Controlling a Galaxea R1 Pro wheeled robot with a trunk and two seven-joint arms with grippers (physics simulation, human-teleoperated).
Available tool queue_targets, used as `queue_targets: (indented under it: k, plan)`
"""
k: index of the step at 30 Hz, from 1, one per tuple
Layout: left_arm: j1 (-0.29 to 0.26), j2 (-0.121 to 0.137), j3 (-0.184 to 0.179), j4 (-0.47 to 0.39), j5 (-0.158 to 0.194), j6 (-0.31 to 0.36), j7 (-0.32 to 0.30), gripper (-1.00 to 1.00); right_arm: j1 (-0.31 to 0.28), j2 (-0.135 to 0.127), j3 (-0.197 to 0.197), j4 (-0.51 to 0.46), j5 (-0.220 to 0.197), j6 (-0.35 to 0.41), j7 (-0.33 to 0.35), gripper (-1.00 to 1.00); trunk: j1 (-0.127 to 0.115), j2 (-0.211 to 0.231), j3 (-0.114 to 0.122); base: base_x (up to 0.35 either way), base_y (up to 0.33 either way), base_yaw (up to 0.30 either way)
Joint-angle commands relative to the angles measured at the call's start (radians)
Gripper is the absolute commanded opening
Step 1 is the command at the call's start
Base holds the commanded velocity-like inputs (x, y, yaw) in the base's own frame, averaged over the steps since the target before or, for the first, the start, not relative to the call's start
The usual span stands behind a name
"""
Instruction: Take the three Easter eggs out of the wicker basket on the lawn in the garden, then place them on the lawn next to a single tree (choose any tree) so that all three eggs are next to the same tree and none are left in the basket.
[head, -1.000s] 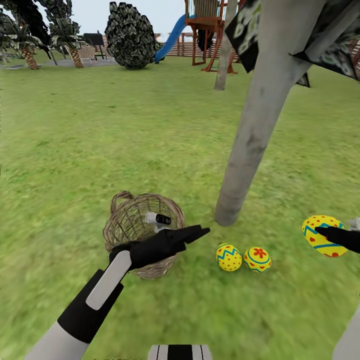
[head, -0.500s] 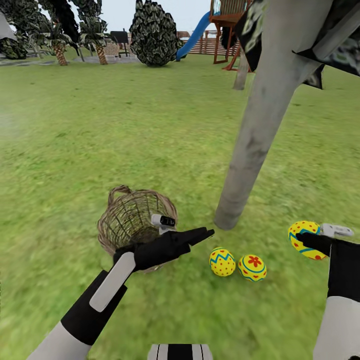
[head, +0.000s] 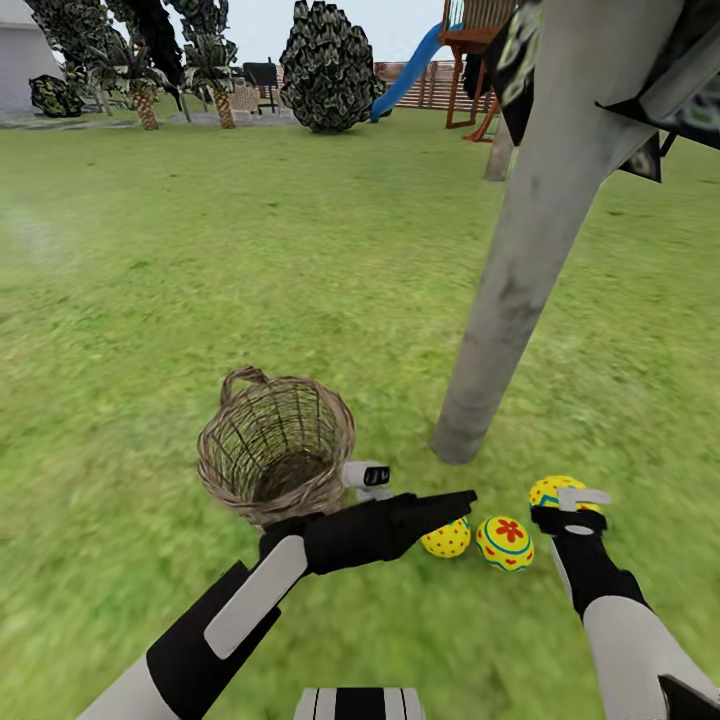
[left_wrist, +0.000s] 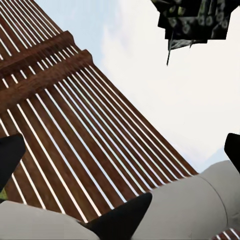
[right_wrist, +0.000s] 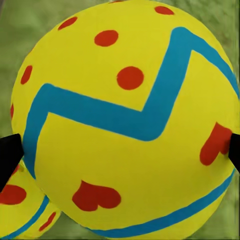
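The wicker basket (head: 275, 450) stands on the lawn (head: 200, 280), and I see no egg inside it. Two Easter eggs lie on the grass near the base of the tree (head: 470, 410): a flower egg (head: 504, 542) and a zigzag egg (head: 445, 540), which is partly covered by my left gripper (head: 455, 500). That gripper hovers open and holds nothing. My right gripper (head: 562, 508) is shut on the third egg (head: 548, 490), low over the grass beside the flower egg. Up close, the held egg (right_wrist: 125, 125) shows red hearts, and another egg (right_wrist: 15, 210) lies just behind it.
The trunk leans overhead with dark foliage (head: 680, 90) at the upper right. A second trunk (head: 498, 160), a playset with a blue slide (head: 420, 60), palms (head: 145, 100) and a bush (head: 330, 70) stand far back. The left wrist view faces the slatted fence (left_wrist: 65, 130) and sky.
The camera has shifted. My right gripper brought the held egg left and down, close to the two eggs on the grass. My left gripper moved right, over the zigzag egg.
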Motion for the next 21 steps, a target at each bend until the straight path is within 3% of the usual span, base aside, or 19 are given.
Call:
queue_targets:
  k: [1, 8, 11, 14, 21]
  plan:
    - [0.0, 0.001, -0.004, 0.0, 0.011, 0.007, 0.001, 1.0, -0.002, 0.001, 0.0, 0.008, 0.007, 0.002, -0.027, -1.0, 0.0, 0.0, -0.001, 0.0, 0.0, 0.0]
    - [0.003, -0.001, -0.007, -0.001, 0.011, 0.005, 0.001, 1.0, -0.012, -0.002, 0.001, 0.02, -0.003, 0.001, -0.07, -1.0, 0.001, -0.001, -0.008, 0.0, 0.0, 0.0]
    - [0.003, -0.001, -0.007, -0.001, 0.009, 0.005, 0.001, 1.0, -0.047, -0.005, -0.002, 0.106, -0.005, -0.005, -0.125, -1.0, 0.002, -0.001, -0.02, 0.0, 0.0, 0.0]
    - [0.003, -0.002, -0.007, -0.001, 0.005, 0.005, 0.004, 1.0, -0.077, -0.021, -0.004, 0.197, -0.005, -0.069, -0.17, -1.0, 0.003, -0.002, -0.032, 0.0, 0.0, 0.0]
    - [0.003, -0.002, -0.007, -0.001, 0.004, 0.005, 0.026, 1.0, -0.105, -0.034, -0.008, 0.229, -0.011, -0.087, -0.182, -1.0, 0.007, -0.004, -0.059, 0.0, 0.0, 0.0]
